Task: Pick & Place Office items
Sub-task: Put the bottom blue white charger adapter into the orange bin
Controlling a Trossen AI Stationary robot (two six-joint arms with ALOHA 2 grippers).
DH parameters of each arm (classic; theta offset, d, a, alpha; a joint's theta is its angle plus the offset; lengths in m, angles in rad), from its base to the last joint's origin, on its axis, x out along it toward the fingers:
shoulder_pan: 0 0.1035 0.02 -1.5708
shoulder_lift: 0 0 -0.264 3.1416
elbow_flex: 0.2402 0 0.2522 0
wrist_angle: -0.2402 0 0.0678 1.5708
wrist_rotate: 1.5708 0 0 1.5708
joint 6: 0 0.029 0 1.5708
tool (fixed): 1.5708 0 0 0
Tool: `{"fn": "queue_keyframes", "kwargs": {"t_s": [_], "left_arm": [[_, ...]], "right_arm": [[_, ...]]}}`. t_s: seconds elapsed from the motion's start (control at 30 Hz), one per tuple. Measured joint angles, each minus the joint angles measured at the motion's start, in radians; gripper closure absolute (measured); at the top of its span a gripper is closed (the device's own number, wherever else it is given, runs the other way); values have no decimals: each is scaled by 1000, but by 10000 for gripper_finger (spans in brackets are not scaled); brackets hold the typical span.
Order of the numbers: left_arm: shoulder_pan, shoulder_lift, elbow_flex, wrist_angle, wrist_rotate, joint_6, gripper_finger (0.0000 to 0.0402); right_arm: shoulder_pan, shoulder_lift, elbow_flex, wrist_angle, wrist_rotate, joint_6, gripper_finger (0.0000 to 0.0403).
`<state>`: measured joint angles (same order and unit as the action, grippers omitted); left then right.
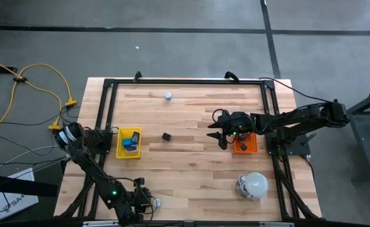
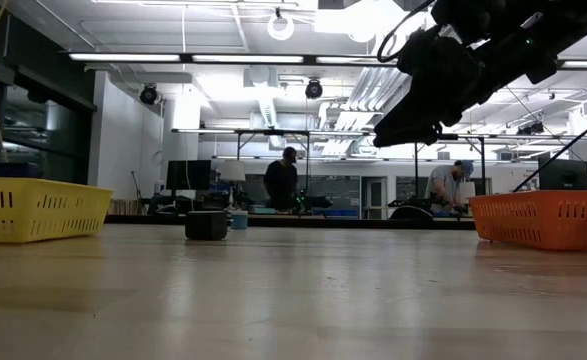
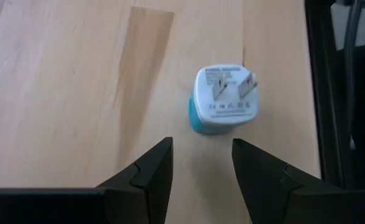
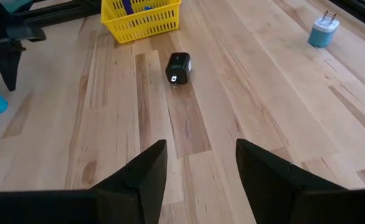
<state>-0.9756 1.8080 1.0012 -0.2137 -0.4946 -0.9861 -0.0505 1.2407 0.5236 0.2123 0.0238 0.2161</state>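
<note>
A blue-and-white plug adapter point(image 3: 224, 99) lies on the wood near the table's front edge point(image 1: 157, 203), its prongs facing up. My left gripper point(image 3: 202, 165) hovers open just short of it, touching nothing point(image 1: 150, 200). A small black block point(image 1: 166, 136) rests mid-table point(image 4: 178, 67). A second blue-white plug point(image 1: 168, 96) stands near the far edge. My right gripper point(image 4: 201, 168) hangs open above the table beside the orange tray point(image 1: 217, 137), empty. The yellow tray point(image 1: 129, 142) holds blue pieces.
The orange tray point(image 1: 245, 145) sits under the right arm, at the right. A large white dome with a coiled cable point(image 1: 254, 185) stands front right. A black frame rail point(image 3: 331, 93) runs close beside the near plug. The small black block lies on the wood between the two trays.
</note>
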Motion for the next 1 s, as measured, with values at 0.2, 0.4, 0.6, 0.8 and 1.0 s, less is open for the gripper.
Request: {"fn": "queue_keyframes", "kwargs": {"t_s": [0.2,0.4,0.6,0.8,1.0], "left_arm": [[0,22,0,30,2,-2,231],[0,26,0,40,1,6,210],[4,26,0,41,0,27,208],[11,26,0,43,-23,37,208],[12,26,0,96,-40,81,208]], "right_arm": [[0,0,0,0,0,0,224],[0,0,0,0,0,1,224],[0,0,0,0,0,17,224],[0,0,0,0,0,27,224],[0,0,0,0,0,26,224]]}}
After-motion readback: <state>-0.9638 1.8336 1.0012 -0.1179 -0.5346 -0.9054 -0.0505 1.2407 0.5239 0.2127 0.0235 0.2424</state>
